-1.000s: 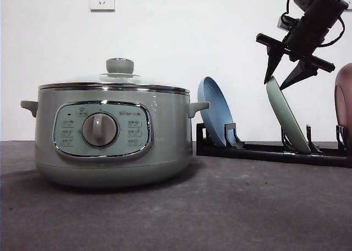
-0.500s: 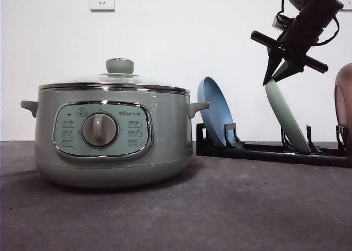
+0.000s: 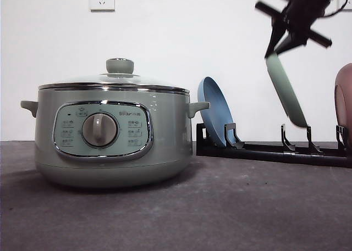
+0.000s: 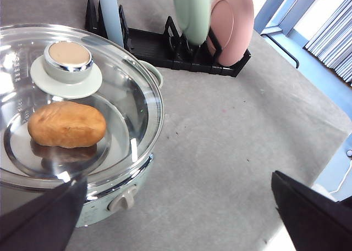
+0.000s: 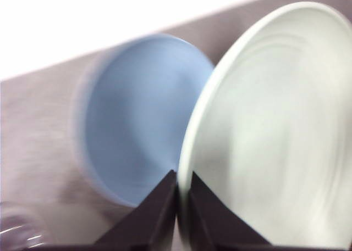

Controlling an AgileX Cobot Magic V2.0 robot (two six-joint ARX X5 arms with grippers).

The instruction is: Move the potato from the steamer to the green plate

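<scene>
Right pincer [image 3: 279, 44]: I have it clamped on the green plate [image 3: 286, 89] rim, clear of rack [image 3: 264, 150].
Plate: stiff, slick, breakable; I'd keep the rim grip.
Left pincer [image 4: 176, 218]: spread wide, empty.

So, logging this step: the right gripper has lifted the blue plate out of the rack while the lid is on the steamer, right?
Not the blue plate. The front view shows the right gripper holding the green plate above the rack; the blue plate sits racked. The lid is on the steamer.

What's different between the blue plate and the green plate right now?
The blue plate stands leaning in the black rack; the green plate hangs above the rack, its rim pinched by the right hand. The blue plate is untouched; the green plate looks motion-blurred. Both are round, shallow and tilted on edge.
</scene>
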